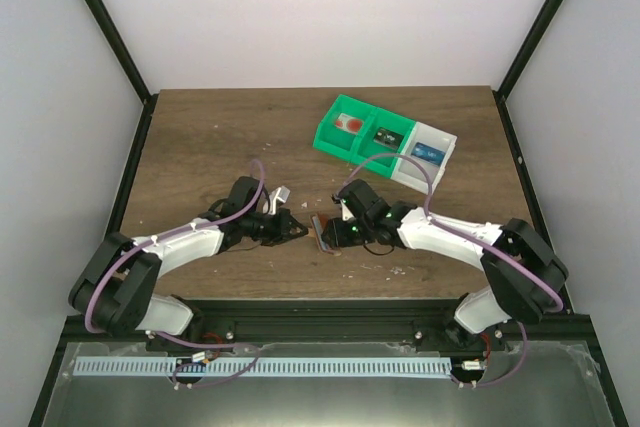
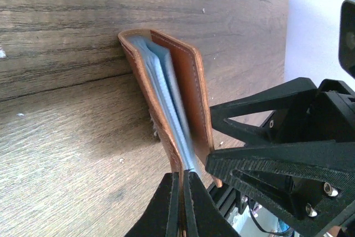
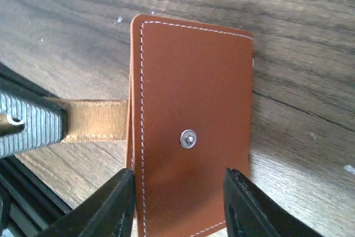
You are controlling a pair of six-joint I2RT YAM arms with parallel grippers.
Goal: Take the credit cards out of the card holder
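The reddish-brown card holder point(image 1: 325, 232) is held up by its strap above the wooden table between the two arms. My left gripper point(image 2: 182, 203) is shut on its tan strap point(image 3: 94, 120). Pale blue inner panels point(image 2: 166, 87) show between the two covers. No credit cards can be told apart among them. My right gripper point(image 3: 178, 178) is open, its fingers spread across the outer cover point(image 3: 191, 109) with the metal snap point(image 3: 188, 138). One right fingertip point(image 2: 217, 160) touches that cover. In the top view the grippers, left point(image 1: 300, 230) and right point(image 1: 340, 234), meet at the holder.
Two joined green trays point(image 1: 325, 137) and a white tray point(image 1: 440, 162) stand at the back right, holding flat red, dark and blue items. Small pale crumbs lie on the wood near the holder. The black frame rail runs along the near edge.
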